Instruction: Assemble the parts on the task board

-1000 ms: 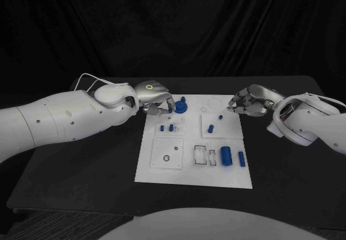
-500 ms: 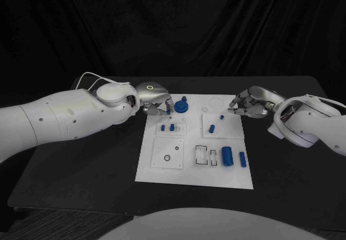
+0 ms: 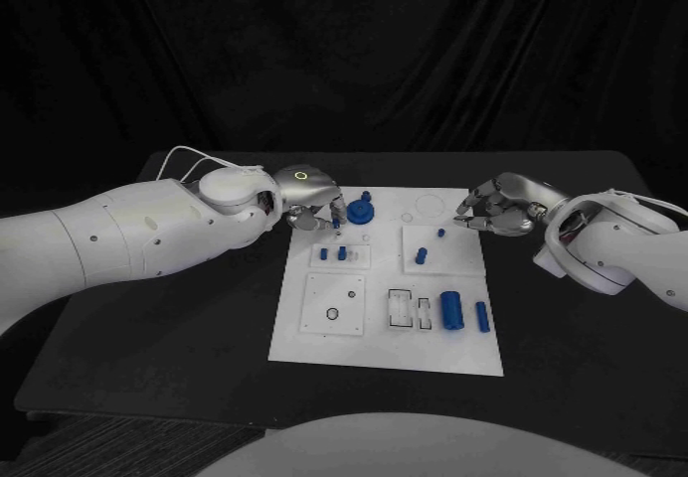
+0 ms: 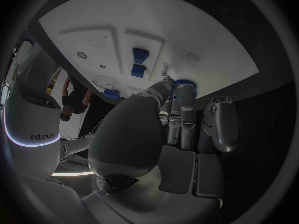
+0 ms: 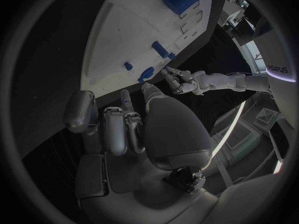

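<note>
So, the task board [image 3: 387, 348] lies mid-table, white plate w/ blue parts spread over it. Left hand [image 3: 308, 199] sits at the board's 11 o'clock corner, fingers curled downward close together. Whether they clamp anything I can't tell, though in the left wrist view the fingertips [image 4: 185, 92] sit right by a round blue part [image 3: 360, 210]. That round part stands near the board's 12 o'clock edge, just beside the left hand. Two small blue pegs [image 3: 333, 254] sit below it, toward board centre. Another small blue piece [image 3: 419, 255] lies at about 1 o'clock of centre. A big blue cylinder [image 3: 450, 309] and a slimmer one [image 3: 480, 318] lie at approx. 4 o'clock. Right hand [image 3: 497, 209] hangs just off the board's 2 o'clock corner, fingers curled in, nothing visible in them.
</note>
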`<act>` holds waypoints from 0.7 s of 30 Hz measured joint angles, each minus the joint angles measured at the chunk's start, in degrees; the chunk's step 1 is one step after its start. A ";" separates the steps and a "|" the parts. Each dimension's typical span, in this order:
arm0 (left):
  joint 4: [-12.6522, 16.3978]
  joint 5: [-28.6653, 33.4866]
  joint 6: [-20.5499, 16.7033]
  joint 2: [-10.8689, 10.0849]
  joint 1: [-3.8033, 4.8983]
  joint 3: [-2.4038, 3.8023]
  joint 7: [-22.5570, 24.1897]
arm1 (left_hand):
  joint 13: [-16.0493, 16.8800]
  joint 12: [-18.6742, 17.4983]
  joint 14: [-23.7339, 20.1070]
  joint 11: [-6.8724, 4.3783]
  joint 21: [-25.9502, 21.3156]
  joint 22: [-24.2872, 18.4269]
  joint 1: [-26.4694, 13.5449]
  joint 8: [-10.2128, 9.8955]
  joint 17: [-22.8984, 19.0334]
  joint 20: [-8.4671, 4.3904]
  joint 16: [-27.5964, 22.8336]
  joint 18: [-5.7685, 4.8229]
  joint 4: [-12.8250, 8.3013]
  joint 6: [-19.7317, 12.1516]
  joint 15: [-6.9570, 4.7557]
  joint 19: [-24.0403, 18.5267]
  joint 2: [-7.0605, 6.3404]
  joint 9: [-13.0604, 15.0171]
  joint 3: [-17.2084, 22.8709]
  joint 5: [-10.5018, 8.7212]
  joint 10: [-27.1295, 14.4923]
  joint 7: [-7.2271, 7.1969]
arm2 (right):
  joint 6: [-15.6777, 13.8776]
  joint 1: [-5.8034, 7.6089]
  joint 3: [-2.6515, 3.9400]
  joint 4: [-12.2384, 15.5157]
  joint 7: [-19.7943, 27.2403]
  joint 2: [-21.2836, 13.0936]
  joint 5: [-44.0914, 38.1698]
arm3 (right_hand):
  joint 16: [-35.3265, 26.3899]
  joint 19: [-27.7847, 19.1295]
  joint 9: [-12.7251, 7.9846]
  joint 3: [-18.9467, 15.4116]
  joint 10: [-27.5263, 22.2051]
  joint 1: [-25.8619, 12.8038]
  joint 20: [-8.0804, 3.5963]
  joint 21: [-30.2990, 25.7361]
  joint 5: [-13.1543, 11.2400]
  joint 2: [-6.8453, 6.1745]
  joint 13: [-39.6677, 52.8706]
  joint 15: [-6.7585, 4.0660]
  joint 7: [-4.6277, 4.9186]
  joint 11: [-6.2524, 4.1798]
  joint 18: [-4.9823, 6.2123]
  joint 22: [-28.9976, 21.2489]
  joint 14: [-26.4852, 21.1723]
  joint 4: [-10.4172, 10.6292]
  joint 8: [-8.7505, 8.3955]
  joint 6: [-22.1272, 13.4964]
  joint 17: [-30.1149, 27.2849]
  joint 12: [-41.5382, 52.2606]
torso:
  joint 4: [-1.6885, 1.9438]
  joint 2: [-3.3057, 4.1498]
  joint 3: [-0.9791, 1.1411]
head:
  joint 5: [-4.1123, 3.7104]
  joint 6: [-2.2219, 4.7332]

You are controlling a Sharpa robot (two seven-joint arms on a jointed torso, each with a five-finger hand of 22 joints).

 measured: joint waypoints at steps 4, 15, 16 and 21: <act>-0.14 0.00 0.07 0.19 -0.26 0.00 -0.13 | -0.05 0.00 -0.20 0.00 -0.21 0.00 0.00 0.00 0.00 0.00 0.00 0.00 0.00 0.00 0.20 0.00 0.00 0.00 0.00 0.00 0.00 0.00 | 0.01 -0.03 0.00 0.00 0.00 -0.03 0.00 | 0.00 0.00 0.00 0.00 0.00 0.00 0.00 0.00 0.00 0.00 0.00 0.00 0.00 0.00 0.00 0.00 0.00 0.00 0.00 0.00 0.00 0.00 | -0.01 -0.01 0.01 | -0.09 0.00; 0.00 0.00 0.47 0.31 -0.50 0.00 -0.22 | -0.05 0.00 -0.20 0.00 -0.21 -0.01 0.00 0.00 -0.09 0.00 0.00 0.00 0.00 0.00 0.21 0.00 0.00 0.00 0.00 0.00 0.00 0.00 | 0.00 -0.10 0.00 -0.01 0.00 -0.08 0.00 | 0.00 0.00 0.00 0.00 0.00 0.00 0.00 0.00 0.00 0.00 0.00 0.00 0.00 0.00 0.00 -0.01 0.00 0.00 0.00 0.00 0.00 0.00 | -0.07 -0.07 0.07 | -0.19 0.00; 0.03 0.00 0.51 0.31 -0.51 0.00 -0.22 | -0.05 0.00 -0.20 0.00 -0.21 -0.01 0.00 0.00 -0.15 0.00 -0.19 0.00 0.00 0.00 0.21 0.00 0.00 -0.04 0.00 0.00 0.00 0.00 | 0.00 -0.10 0.00 -0.01 0.00 -0.07 0.00 | 0.00 0.00 0.00 0.00 0.00 0.00 0.00 0.00 0.00 0.00 0.00 0.00 0.00 0.00 -0.01 -0.01 0.00 0.00 0.00 0.00 0.00 0.00 | -0.08 -0.07 0.07 | -0.15 0.00; 0.13 0.00 0.72 0.31 -0.57 0.00 -0.22 | -0.05 0.00 -0.20 0.00 -0.21 -0.01 0.00 0.00 -0.23 0.00 -0.26 0.01 -0.01 0.00 0.20 0.00 0.00 -0.06 0.00 0.00 0.00 0.00 | 0.00 -0.18 0.00 -0.04 0.00 -0.03 0.00 | 0.00 0.00 0.00 0.00 0.00 0.00 0.00 0.00 0.00 0.00 0.00 0.00 0.00 0.00 -0.01 -0.01 0.00 0.00 0.00 0.00 0.00 0.00 | -0.08 -0.08 0.08 | -0.13 0.00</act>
